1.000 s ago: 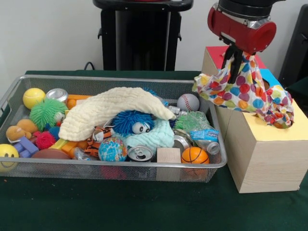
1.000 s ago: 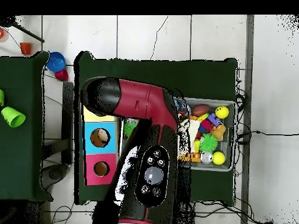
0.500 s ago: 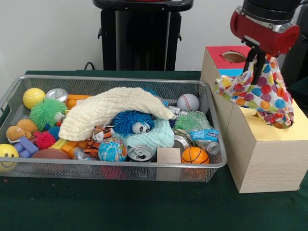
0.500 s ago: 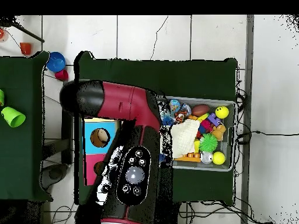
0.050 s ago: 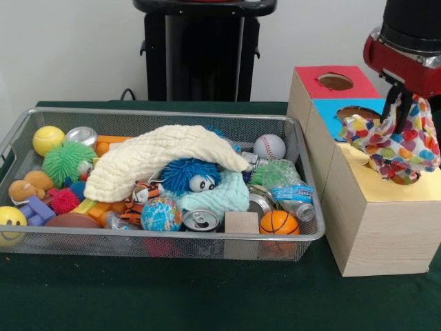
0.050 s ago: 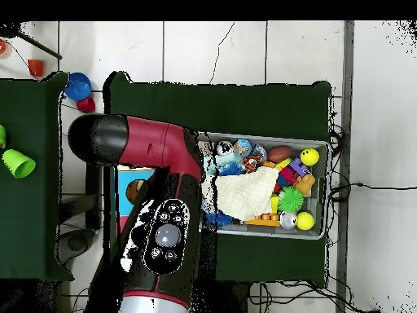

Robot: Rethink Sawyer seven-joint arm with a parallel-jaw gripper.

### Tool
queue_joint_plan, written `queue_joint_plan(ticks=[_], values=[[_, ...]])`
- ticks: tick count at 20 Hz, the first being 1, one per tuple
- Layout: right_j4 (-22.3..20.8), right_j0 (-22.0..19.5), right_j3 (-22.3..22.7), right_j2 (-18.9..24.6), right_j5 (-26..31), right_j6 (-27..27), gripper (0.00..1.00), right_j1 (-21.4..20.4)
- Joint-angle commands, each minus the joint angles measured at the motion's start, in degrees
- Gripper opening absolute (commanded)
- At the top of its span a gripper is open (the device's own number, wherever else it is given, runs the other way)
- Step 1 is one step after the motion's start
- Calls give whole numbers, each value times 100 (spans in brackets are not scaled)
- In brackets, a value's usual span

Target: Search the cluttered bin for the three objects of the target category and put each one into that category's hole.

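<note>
**A:** What's worrying you?

**Me:** The box (image 5: 386, 227) is taking the spotted cloth (image 5: 396, 148) at its yellow hole; I'm keeping the gripper (image 5: 398, 110) clamped on it.

**A:** And the risk?

**Me:** It's draping over the rim, so it's probably snagging outside.

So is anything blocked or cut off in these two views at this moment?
Front view: the arm is cropped at the top right edge; the polka-dot cloth wraps the tool, hiding the yellow hole. Overhead view: the arm covers most of the sorting box and the bin's left end.
</note>
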Motion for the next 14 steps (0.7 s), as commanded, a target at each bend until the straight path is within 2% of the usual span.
queue_joint_plan(ticks=[1, 5, 7, 9, 14], values=[[661, -139, 452, 533, 104, 1772, 0, 457], [803, -196, 592, 576, -78, 1547, 0, 748], [809, -137, 572, 476, -560, 1567, 0, 989], [763, -76, 507, 357, -803, 1552, 0, 1169], [816, -139, 398, 412, -968, 1355, 0, 1395]])
